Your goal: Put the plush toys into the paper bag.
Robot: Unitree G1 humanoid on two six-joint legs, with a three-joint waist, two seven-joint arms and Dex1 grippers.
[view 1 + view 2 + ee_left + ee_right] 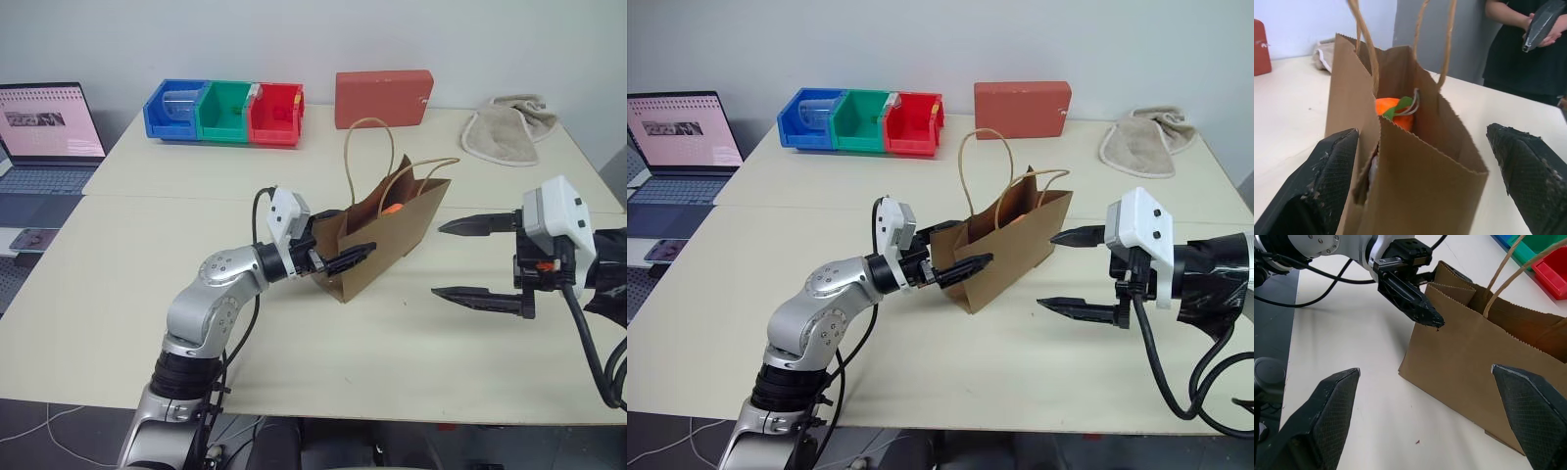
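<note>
The brown paper bag stands upright in the middle of the table, mouth open, its two cord handles up. Inside it lies the orange carrot plush toy with its green leaves; a sliver of white shows lower down near the bag's narrow end. My left gripper is open and straddles that narrow end, one black finger along the front face and the other behind the fold. To the bag's right, my right gripper is open and empty, pointing at the bag's side with a small gap between them.
At the back of the table stand a red box, blue, green and red bins and a beige towel. A laptop and a phone lie on the left. A person in black stands beyond the table.
</note>
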